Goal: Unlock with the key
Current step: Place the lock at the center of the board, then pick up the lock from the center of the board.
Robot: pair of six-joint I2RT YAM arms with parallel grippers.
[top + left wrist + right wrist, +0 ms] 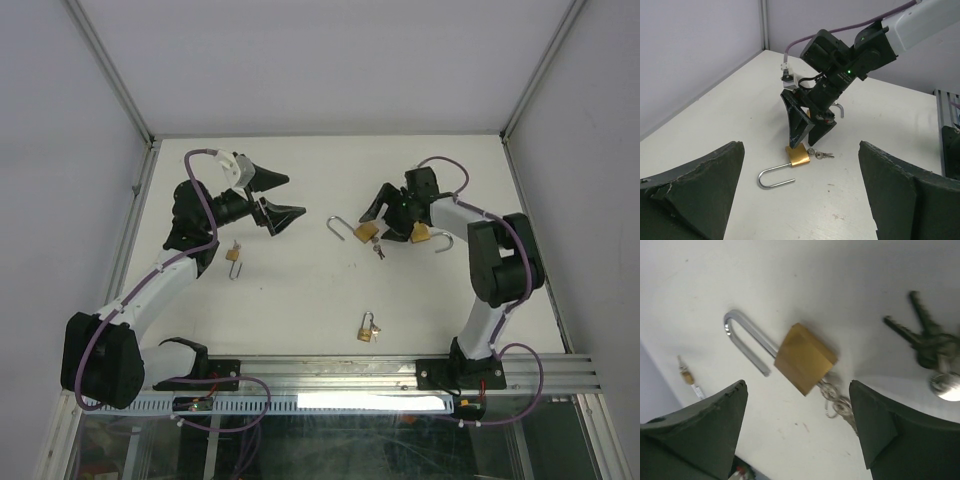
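**Brass lock lies open on the table, right gripper slack above it**

Brass is what catches the eye: the padlock [804,359] lies flat on the white table [300,290], right of centre and toward the back. Its steel shackle [747,337] stands drawn out, with one leg clear of the body. A key ring [820,155] sits touching the foot of the lock. The wrist view is too blurred there to say whether a key sits in the keyhole.

By that shackle I'd call the unlocking done for this lock. What may be left is pulling the key free, if it is in at all, and drawing the arm away.

The right gripper [797,386] hangs directly over the lock with its jaws apart and nothing between them. The lock shows on the table through the gap. A loose bunch of dark keys [925,335] lies just beside it.

Further out, a second brass padlock [420,232] lies close on the right, its shackle also out. A small padlock [233,253] rests near the left arm. Another padlock [367,330] with keys lies toward the front edge.

The left gripper [295,195] is held above the table well to the left, spread wide and empty.
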